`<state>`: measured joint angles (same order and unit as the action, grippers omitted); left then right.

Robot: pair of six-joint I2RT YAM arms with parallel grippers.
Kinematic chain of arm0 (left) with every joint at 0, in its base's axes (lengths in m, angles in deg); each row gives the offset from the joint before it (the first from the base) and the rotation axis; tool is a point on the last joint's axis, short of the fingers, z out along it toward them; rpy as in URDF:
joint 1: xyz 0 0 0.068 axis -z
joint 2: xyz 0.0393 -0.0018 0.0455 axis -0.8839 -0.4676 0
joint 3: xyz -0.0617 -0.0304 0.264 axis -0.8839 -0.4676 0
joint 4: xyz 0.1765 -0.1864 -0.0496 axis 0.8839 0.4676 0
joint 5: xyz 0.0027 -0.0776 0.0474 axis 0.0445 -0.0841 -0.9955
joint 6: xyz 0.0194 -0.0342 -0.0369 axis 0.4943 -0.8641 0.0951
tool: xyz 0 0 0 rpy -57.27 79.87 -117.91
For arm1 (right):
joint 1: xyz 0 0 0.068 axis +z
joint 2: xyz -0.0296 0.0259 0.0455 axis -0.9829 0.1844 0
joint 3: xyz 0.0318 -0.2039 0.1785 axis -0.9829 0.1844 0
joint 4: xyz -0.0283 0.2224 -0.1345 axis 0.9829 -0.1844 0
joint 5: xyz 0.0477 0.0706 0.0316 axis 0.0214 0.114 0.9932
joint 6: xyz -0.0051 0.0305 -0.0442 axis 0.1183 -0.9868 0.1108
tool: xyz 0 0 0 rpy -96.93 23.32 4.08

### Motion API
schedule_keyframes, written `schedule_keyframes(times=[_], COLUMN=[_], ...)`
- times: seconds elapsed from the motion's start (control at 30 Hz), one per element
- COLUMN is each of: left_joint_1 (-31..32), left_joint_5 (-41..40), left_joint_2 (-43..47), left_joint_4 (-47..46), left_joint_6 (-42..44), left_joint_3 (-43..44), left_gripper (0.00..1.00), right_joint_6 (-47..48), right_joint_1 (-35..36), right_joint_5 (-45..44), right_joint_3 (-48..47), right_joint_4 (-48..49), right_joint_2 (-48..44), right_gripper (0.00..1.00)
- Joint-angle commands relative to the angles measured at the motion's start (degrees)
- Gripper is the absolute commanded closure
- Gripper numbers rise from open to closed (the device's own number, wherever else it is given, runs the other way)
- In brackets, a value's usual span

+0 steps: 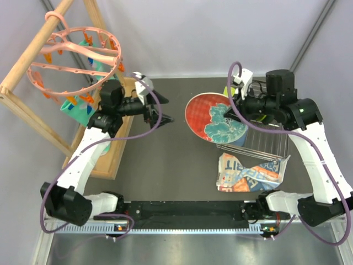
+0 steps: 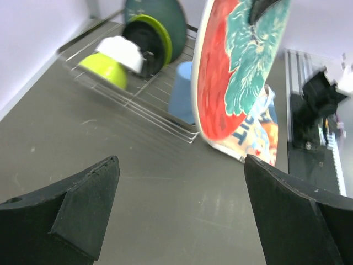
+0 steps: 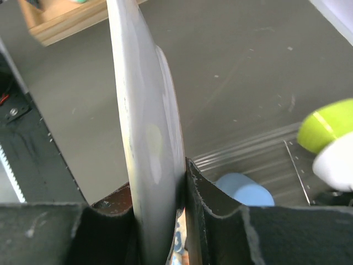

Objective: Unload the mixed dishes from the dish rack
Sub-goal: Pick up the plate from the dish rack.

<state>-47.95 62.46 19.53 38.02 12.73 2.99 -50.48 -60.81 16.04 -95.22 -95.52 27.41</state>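
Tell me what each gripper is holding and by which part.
The right gripper pinches the red-and-teal plate by its rim, held on edge. The left gripper is open and holds nothing.

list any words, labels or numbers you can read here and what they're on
"RIT": white capitals on the printed packet, top view; the start of the word is cut off.
Other lettering on the packet: too crumpled and blurred to read.
Patterned plate: picture only, no words.
Nothing else shows readable text.
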Motion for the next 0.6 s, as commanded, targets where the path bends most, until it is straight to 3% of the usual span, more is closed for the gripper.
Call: schedule_keyframes(times=[0.0,0.57], left_joint_1=[5.68,14.65], left_joint_5=[0.07,5.96], left_joint_2=[-4.03,-11.6], left_joint_4=[6.59,11.08], left_joint_6=[11.63,12.69], left_joint_3=[6.8,11.11], left_gripper=[0.04,0.09], right_joint_6=[3.66,5.78], right_joint_1=[5.41,9.56], right_joint_5=[5.03,1.42], right_joint_3=[-2.17,0.03], right_joint_4=[5.67,6.81], right_joint_2=[-1.31,0.27], right_gripper=[1.0,1.0])
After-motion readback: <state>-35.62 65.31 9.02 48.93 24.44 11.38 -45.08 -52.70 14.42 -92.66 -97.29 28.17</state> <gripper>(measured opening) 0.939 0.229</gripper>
